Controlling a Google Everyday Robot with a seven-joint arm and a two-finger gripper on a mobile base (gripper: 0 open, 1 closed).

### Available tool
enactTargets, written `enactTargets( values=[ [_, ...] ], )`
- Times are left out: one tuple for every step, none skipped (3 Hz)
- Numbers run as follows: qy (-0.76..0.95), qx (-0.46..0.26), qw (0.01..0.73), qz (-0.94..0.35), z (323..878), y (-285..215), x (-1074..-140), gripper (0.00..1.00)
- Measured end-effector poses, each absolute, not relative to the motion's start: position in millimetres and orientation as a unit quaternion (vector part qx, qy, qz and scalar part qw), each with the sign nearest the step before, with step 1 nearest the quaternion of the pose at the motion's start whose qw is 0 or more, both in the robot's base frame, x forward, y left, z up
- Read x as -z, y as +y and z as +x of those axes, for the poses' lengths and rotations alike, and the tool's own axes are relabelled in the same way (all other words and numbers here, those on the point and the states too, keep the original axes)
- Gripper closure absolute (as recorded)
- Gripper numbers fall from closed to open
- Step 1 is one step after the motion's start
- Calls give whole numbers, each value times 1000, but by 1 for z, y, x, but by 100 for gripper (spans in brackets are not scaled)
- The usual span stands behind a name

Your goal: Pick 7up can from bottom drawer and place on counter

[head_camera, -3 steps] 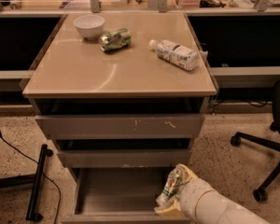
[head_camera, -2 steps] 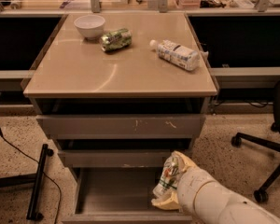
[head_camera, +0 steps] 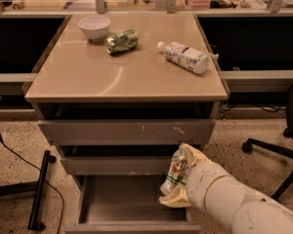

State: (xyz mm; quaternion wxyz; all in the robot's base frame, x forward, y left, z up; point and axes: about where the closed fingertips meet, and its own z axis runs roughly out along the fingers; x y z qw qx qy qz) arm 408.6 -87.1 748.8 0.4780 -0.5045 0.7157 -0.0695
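My gripper is at the lower right, above the right side of the open bottom drawer, in front of the middle drawer's front. It is shut on the 7up can, a pale silver-white can with green markings, held tilted and clear of the drawer floor. The white arm runs off to the lower right. The tan counter lies above and behind the can.
On the counter stand a white bowl, a greener shiny can on its side and a clear plastic bottle on its side. An office chair base is at the right. A black cable and stand lie at the left.
The gripper has risen with the can out of the bottom drawer and now holds it in front of the middle drawer. The counter objects have not moved.
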Motion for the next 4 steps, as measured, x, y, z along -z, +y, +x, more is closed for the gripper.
enactTargets(
  values=[
    [701,61,492,-513,421,-82,-754,100],
    [676,59,516,-522,453,-80,-776,100],
    [654,69,525,-540,490,-77,-813,100],
    [641,100,521,-555,523,-81,-854,100]
  ],
)
